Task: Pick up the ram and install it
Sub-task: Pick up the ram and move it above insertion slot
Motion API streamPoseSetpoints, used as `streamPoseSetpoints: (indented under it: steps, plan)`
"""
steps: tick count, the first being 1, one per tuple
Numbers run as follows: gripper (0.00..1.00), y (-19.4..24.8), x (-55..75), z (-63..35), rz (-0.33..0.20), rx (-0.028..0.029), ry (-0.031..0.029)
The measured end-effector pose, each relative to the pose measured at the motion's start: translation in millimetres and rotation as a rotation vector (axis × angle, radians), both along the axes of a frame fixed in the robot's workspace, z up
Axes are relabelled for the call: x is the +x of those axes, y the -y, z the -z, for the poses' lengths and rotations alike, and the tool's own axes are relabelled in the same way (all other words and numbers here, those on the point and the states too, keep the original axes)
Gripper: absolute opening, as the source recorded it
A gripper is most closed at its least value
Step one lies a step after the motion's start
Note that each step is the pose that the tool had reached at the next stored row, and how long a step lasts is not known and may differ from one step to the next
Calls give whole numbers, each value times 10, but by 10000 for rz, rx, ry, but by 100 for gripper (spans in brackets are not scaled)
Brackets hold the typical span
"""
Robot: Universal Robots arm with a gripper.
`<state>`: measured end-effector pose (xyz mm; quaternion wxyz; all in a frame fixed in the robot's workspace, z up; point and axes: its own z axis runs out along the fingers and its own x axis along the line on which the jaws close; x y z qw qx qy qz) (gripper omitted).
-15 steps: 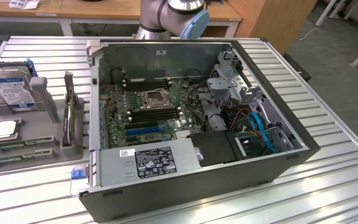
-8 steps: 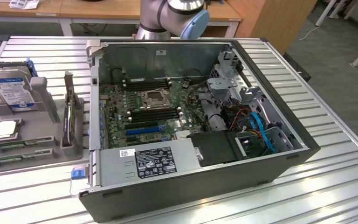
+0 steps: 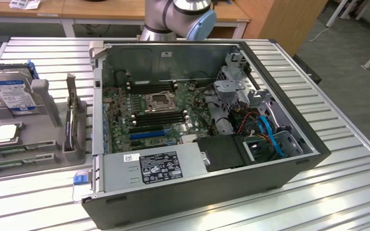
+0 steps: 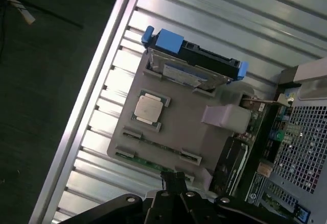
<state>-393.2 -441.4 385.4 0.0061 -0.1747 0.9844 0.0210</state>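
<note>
Item one, the slatted metal bench (image 3: pixel 339 192), carrying everything I list. Item two, an open dark computer case (image 3: pixel 204 197) lying on its side, with the green motherboard (image 3: pixel 117 110) exposed; the arm (image 3: pixel 185 14) stands behind it. Item three, the silver power supply (image 3: pixel 152 166) at the case's near end, with a black-and-white label and a small barcode sticker; I cannot read any print on them. Item four, a grey parts tray (image 4: pixel 179 132) on the bench at the exterior view's left of the case. Item five, a hard drive (image 3: pixel 8 91) upright in the tray, with a blue label whose writing is too small to make out. Item six, a square silver CPU (image 3: pixel 4 133) flat in its pocket. Item seven, the ram (image 3: pixel 11 164), a thin green stick in the tray's outermost slot beside a second stick (image 3: pixel 18 150); its long axis runs along the tray's near edge, roughly across the exterior view. Item eight, the jaws (image 4: pixel 173 177), closed together with nothing between them, above the ram near one end; I cannot tell whether they touch it.
</note>
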Motion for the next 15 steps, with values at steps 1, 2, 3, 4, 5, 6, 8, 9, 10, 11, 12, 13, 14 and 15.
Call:
streamPoseSetpoints:
  steps: [1, 2, 3, 4, 5, 6, 8, 9, 10, 11, 12, 13, 14, 15]
  plan:
    - [10, 0, 0, 0, -108, 0, 0]
    - [10, 0, 0, 1, -218, 0, 0]
    - [10, 0, 0, 1, -331, 0, 0]
    - [10, 0, 0, 1, -444, 0, 0]
    - [10, 0, 0, 2, -565, 0, 0]
    - [10, 0, 0, 2, -679, 0, 0]
    - [10, 0, 0, 3, -909, 0, -1]
    - [10, 0, 0, 4, -1023, 0, 0]
    - [10, 0, 0, 4, -1136, 0, -1]
    - [10, 0, 0, 5, -1252, 0, 0]
    - [10, 0, 0, 5, -1366, 0, -1]
    - [10, 0, 0, 5, -1490, 0, -1]
    - [10, 0, 0, 5, -1608, 0, -1]
    - [10, 0, 0, 6, -1722, 0, -1]
